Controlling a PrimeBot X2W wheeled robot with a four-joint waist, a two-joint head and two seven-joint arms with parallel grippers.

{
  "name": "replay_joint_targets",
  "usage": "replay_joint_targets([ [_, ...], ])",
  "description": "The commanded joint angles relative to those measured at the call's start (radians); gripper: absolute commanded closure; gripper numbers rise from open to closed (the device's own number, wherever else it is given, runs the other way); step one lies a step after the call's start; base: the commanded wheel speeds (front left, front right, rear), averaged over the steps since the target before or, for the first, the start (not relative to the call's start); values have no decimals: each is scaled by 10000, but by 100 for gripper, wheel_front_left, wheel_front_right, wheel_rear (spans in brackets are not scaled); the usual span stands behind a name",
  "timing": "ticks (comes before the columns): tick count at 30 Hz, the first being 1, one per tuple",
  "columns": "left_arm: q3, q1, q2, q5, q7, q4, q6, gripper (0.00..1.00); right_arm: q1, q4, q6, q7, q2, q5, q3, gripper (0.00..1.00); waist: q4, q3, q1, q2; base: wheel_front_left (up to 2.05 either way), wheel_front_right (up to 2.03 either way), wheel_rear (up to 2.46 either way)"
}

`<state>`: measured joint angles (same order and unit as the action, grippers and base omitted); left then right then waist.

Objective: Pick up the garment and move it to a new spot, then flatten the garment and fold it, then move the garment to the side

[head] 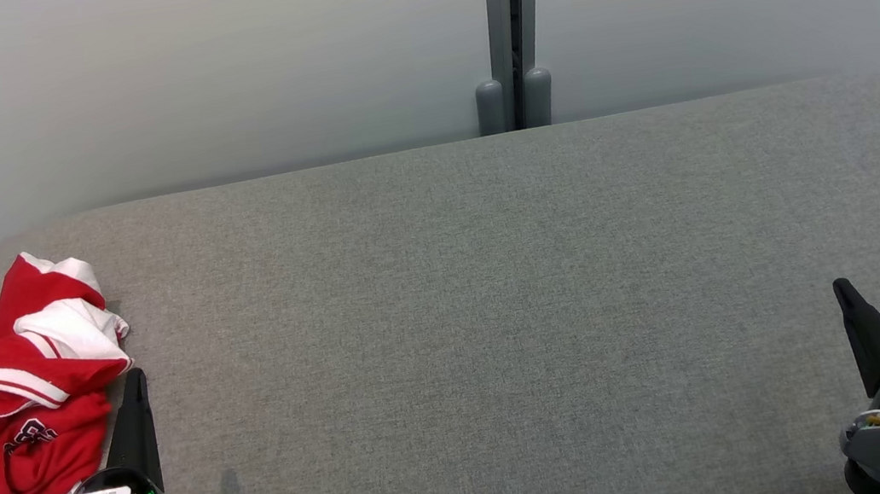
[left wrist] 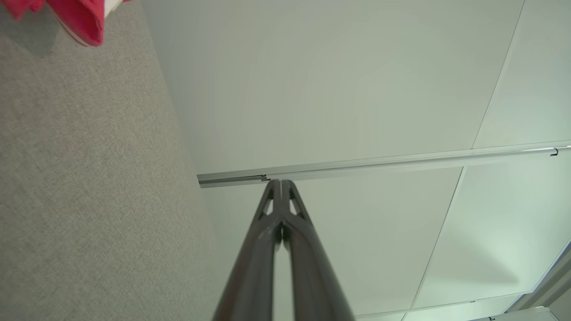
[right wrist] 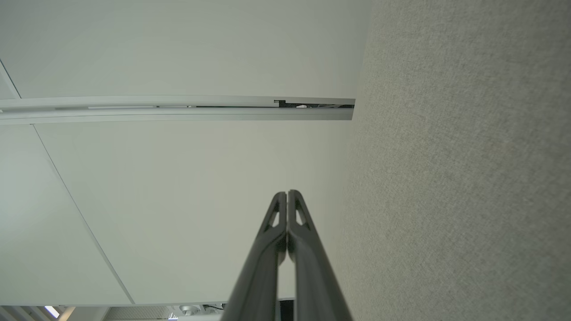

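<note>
Nearest, the left gripper and right gripper are both closed and empty, low over the grey table. The crumpled red-and-white garment lies just beside the left one at the table's left edge. A shallow pinch might catch one layer and drag it off. Its left side is cut off.

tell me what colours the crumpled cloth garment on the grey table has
The crumpled cloth garment is red with white stripes and panels; the head view shows it best.

Grey felt table (crumpled red-white garment at left)
</note>
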<state>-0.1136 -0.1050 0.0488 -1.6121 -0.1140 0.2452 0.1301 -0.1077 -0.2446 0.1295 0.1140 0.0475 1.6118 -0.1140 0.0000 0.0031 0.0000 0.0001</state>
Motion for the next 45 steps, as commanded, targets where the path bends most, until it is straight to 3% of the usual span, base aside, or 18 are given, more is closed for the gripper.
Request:
replay_joint_targets([
  [1, -26, -131, 45, 21, -13, -23, 39, 100, -38, -21, 38, -2, 76, -6, 6, 100, 0, 0, 0, -1, 0, 0, 0],
  [27, -26, -131, 45, 21, -13, -23, 39, 100, -38, -21, 38, -2, 76, -7, 6, 100, 0, 0, 0, -1, 0, 0, 0],
  [28, 1, -1, -2, 0, 1, 3, 0, 0, 0, 0, 0, -1, 0, 0, 0, 0, 0, 0, 0, -1, 0, 0, 0],
  [45, 639, 54, -48, 401, 770, -180, -23, 0, 415, 755, 2, -731, -60, -271, 425, 0, 38, -4, 0, -1, 0, 0, 0],
])
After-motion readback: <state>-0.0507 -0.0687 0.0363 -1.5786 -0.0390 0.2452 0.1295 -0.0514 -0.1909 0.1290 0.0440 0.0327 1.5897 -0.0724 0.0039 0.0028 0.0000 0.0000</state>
